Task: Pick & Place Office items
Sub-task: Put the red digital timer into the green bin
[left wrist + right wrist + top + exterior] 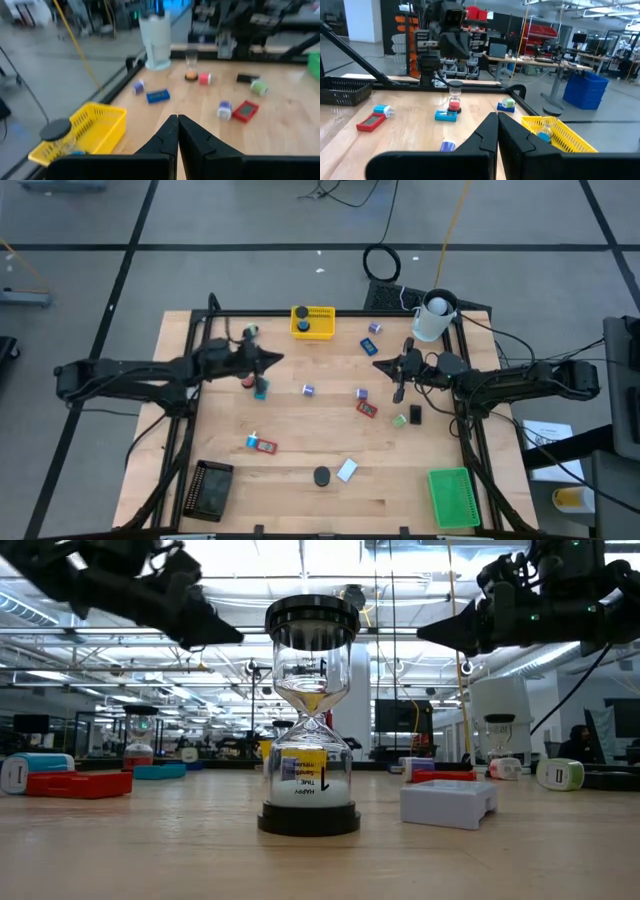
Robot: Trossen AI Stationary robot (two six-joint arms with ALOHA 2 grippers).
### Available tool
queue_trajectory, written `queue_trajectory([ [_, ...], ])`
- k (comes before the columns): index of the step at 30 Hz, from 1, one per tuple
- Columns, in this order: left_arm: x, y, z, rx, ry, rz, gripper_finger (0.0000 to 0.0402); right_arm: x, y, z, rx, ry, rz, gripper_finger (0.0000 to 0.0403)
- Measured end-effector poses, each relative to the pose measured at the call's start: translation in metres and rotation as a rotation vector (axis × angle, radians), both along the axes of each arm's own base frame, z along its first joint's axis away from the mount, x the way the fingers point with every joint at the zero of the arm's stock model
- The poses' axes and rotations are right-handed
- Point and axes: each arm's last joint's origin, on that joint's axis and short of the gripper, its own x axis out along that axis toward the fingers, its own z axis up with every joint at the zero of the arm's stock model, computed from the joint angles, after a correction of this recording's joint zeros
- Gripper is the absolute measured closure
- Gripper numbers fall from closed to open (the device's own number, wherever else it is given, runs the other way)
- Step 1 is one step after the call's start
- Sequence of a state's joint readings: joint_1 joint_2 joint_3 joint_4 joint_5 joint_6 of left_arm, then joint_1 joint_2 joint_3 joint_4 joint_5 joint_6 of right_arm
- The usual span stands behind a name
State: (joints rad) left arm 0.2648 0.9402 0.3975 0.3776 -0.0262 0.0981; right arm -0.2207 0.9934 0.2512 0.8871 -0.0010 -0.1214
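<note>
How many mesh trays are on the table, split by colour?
yellow mesh tray: 1
green mesh tray: 1
black mesh tray: 1
Total: 3

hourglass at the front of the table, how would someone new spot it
Start at the green tray in the table's near right corner and look left along the near edge, past a white block. The hourglass stands upright just left of that block; from above it is only a black round cap, the one dark disc on the bare wood there.
</note>
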Motion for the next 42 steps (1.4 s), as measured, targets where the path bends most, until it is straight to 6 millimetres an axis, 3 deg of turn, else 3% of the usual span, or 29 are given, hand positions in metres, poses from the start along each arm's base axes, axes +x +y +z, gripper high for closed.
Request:
queue_trajectory([
  [7,-0.027,-0.009,-0.015,0.047,-0.127,-0.014,0.0393,0.000,0.000,0.004,0.000,-0.041,0.001,0.0399],
  [18,-0.047,-0.015,-0.049,0.029,-0.187,-0.011,0.0372,-0.001,-0.002,0.004,0.053,-0.055,-0.074,0.0399],
  [26,-0.049,-0.015,-0.050,0.047,-0.199,-0.012,0.0371,0.003,-0.004,0.012,0.110,-0.076,-0.104,0.0390],
  [37,-0.049,-0.015,-0.051,0.050,-0.194,-0.012,0.0371,0.018,-0.007,0.025,0.188,0.075,-0.112,0.0300],
  [42,-0.049,-0.015,-0.051,0.053,-0.194,-0.012,0.0371,0.023,-0.009,0.033,0.232,0.196,-0.150,0.0299],
])
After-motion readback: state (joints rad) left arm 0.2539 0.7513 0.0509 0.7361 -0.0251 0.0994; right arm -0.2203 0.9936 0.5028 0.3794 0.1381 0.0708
